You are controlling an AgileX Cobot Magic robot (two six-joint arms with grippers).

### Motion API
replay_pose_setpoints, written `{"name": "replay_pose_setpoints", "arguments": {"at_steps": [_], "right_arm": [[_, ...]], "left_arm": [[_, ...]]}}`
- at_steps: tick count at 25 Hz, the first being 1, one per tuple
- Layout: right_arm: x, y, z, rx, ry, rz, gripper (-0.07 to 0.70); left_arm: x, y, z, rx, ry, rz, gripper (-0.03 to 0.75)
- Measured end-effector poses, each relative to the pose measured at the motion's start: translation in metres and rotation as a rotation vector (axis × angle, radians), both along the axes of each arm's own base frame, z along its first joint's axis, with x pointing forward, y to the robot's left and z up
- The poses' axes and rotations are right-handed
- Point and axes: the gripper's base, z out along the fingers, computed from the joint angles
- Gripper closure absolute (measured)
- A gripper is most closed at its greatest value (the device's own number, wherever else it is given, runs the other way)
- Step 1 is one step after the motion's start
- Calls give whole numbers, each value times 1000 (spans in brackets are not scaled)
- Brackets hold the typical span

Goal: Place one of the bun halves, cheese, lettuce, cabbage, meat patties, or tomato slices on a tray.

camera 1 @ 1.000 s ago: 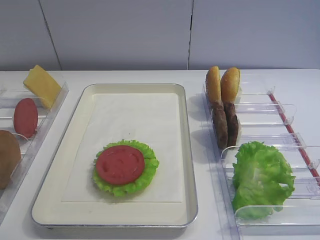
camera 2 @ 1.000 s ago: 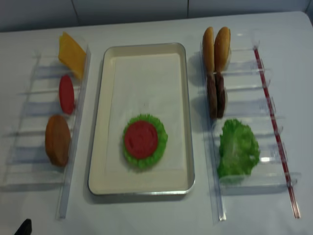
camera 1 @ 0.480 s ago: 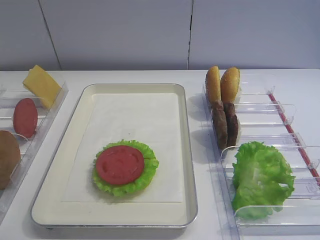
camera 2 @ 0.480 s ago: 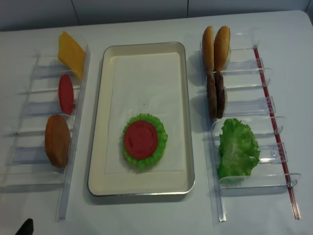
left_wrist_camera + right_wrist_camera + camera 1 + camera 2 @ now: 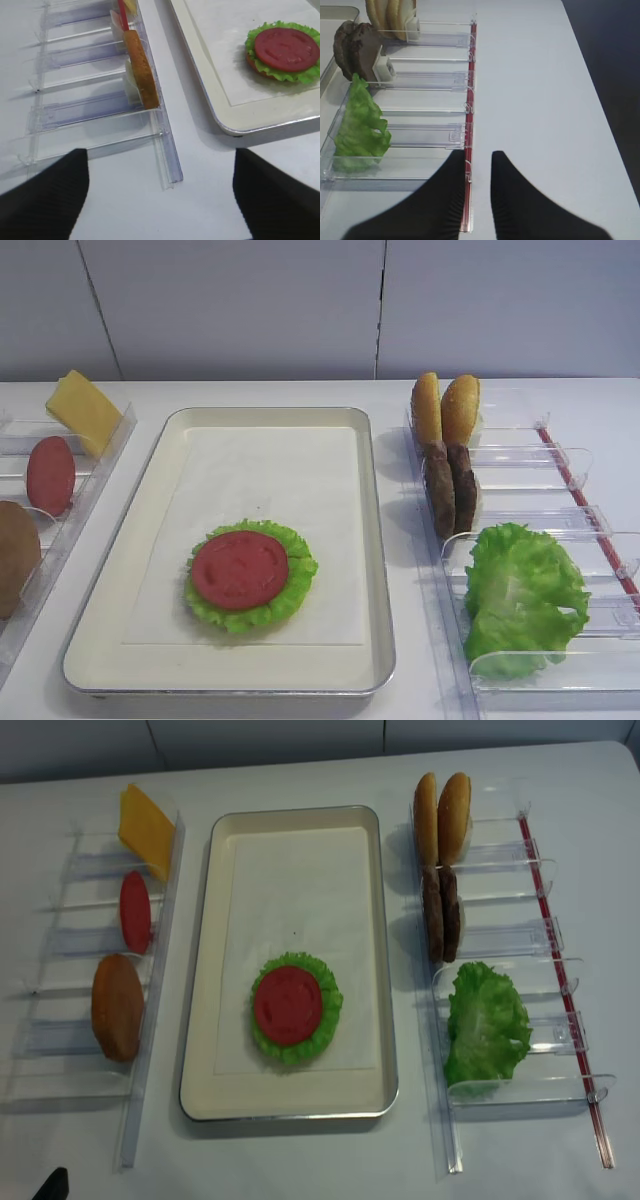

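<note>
— Which feeds am I getting?

— Two overheads. One is looking from the near side at a slant toward the far wall; the realsense is looking almost straight down. Both are sharing the tray (image 5: 372, 540) and both racks.

— And the wrists?

— I'm seeing the right wrist camera looking low and close toward the far end along the right rack (image 5: 427, 80). The left wrist camera is looking down along the left rack (image 5: 95, 107), catching the tray's near left corner.
</note>
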Motion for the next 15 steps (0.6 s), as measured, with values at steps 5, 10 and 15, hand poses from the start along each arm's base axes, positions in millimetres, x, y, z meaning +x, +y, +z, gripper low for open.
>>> {"name": "replay_pose_setpoints", "arguments": {"at_steps": [5,10,15], "right_arm": [[0,0,0,0,0,0,447],[0,0,0,0,0,0,447],[0,0,0,0,0,0,447]], "left_arm": [[0,0,0,0,0,0,162],[0,0,0,0,-2,0,162],[0,0,0,0,-4,0,162]]}}
